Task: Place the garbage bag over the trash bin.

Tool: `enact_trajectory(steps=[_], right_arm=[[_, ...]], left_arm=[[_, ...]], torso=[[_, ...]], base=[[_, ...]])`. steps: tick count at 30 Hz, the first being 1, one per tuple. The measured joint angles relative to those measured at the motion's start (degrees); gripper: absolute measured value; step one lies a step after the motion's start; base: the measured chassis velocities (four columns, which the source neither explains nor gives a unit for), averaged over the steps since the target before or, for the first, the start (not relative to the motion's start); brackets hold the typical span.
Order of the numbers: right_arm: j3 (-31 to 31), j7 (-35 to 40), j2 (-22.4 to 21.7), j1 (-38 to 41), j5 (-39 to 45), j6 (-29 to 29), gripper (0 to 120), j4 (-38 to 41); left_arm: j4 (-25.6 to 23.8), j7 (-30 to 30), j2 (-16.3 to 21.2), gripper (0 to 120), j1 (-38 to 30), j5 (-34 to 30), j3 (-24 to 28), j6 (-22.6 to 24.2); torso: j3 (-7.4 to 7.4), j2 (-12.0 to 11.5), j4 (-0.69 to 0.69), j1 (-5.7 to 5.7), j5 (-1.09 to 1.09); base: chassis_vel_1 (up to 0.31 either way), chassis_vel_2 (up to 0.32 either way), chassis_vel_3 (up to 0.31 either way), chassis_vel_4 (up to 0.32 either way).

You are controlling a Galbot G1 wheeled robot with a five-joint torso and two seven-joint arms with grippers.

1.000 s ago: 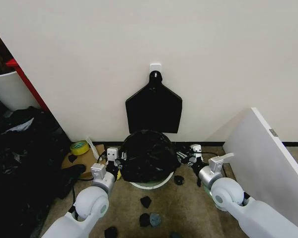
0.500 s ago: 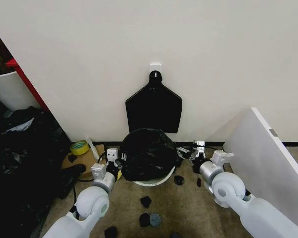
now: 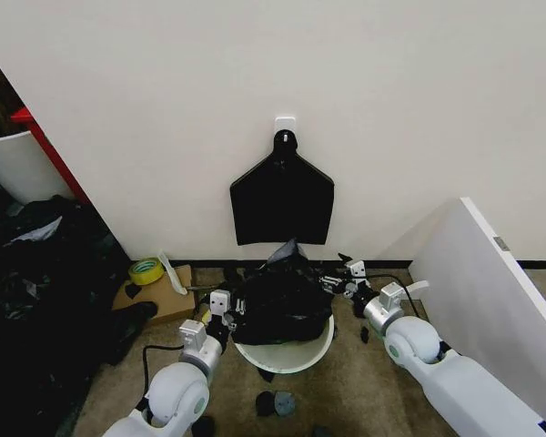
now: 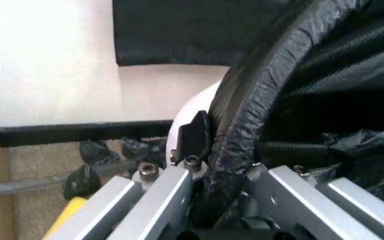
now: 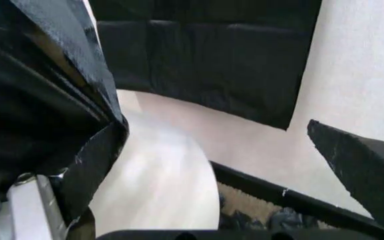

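the trash bin (image 3: 285,353) has come nearer the robot than it was half a second ago, and more of its white front wall now shows. the garbage bag (image 3: 282,296) no longer lies as a smooth dome over the bin's mouth; it is bunched and crumpled, with a peak sticking up at the back, and it sits on the far part of the rim while the near rim is bare white. the left tool (image 3: 222,306) has shifted in to the bin's left edge, and the right tool (image 3: 348,279) is at the bin's right edge, close to the bag's side.

from above, the bag hides what the left tool is doing. the left wrist view makes it plain: the left tool (image 4: 220,172) is clamped on a thick rolled fold of the bag (image 4: 292,100), with the bin's white wall (image 4: 195,107) just behind. the right wrist view has the right tool (image 5: 225,165) spread wide, one black fingertip (image 5: 359,167) well apart from the other, nothing between them, and the bag (image 5: 38,90) beside the bin (image 5: 158,175).

the bag is glossy black, thin and deeply wrinkled.
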Motion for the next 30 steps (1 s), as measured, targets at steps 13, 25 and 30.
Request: enact_trajectory(steps=[13,25,30], right_arm=[[2.93,-5.59,-3.03,-2.09,18.79,-0.81,100,4.12],[2.45,-0.16,-0.82,-2.71,17.75,12.42,100,6.64],[1.92,11.78,-0.67,-3.93,14.90,9.29,100,10.13]], left_arm=[[0.30,-2.36,-1.21,0,-2.01,-2.40,-1.86,0.50],[0.62,-4.54,-1.45,0,-2.36,-5.62,-2.84,1.18],[0.65,-4.65,-1.45,0,-2.36,-5.82,-2.96,1.28]], torso=[[0.00,0.00,-0.01,0.00,0.00],[0.00,0.00,0.00,0.00,-0.02],[0.00,0.00,0.00,0.00,0.00]], base=[[0.000,0.000,0.000,0.000],[0.000,0.000,0.000,0.000],[0.000,0.000,0.000,0.000]])
